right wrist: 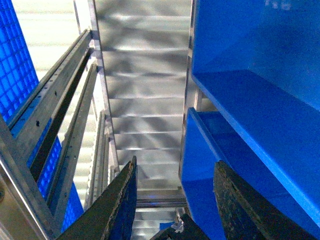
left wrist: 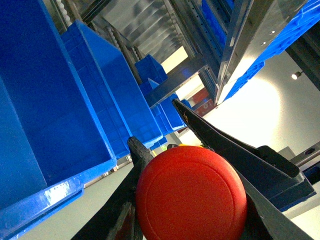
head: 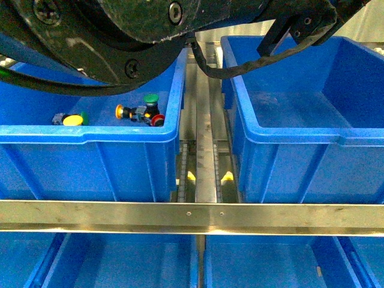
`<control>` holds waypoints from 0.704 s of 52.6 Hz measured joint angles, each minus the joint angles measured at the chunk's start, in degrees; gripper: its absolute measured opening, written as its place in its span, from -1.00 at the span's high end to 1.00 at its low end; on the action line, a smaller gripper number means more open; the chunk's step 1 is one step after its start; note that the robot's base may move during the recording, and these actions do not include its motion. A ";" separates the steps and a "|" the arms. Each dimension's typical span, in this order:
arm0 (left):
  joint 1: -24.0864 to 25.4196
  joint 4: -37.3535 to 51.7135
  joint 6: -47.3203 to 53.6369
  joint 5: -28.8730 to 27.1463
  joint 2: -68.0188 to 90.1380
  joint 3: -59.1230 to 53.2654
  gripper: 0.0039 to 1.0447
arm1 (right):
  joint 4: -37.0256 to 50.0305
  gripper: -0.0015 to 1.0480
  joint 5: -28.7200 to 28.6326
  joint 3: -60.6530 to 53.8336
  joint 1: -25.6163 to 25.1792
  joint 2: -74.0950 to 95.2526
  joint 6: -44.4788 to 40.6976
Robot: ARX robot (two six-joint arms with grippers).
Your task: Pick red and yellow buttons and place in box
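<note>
Since the red button sits pinched between the dark fingers of the left gripper, low in the left wrist view, the clamp should be firm on that glossy cap until over the box, likely the empty bin at the front view's right, then let go low inside. The right gripper hangs spread, empty; a yellow button waits in the left bin.

A metal rack shelf is carrying two bins side by side: a left blue bin and a right blue bin are sitting apart on its rails, behind a steel crossbar.
</note>
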 joint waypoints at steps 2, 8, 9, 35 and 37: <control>0.00 -0.26 -0.02 0.00 0.11 0.20 0.39 | -0.07 0.24 -0.20 -0.04 -0.35 0.00 0.00; 0.00 -0.74 0.00 -0.37 0.26 0.59 0.39 | -0.04 0.24 -0.37 -0.17 -0.68 0.00 0.02; 0.00 -0.72 -0.04 -0.50 0.26 0.66 0.38 | -0.04 0.24 -0.44 -0.20 -0.74 0.00 0.02; 0.98 0.92 1.33 -2.99 0.74 0.55 -0.85 | 1.16 0.25 -0.35 -0.22 -1.33 0.07 -1.44; 1.05 1.09 1.29 -2.99 0.74 0.55 -0.86 | 1.22 0.25 -0.28 -0.22 -1.29 0.20 -1.46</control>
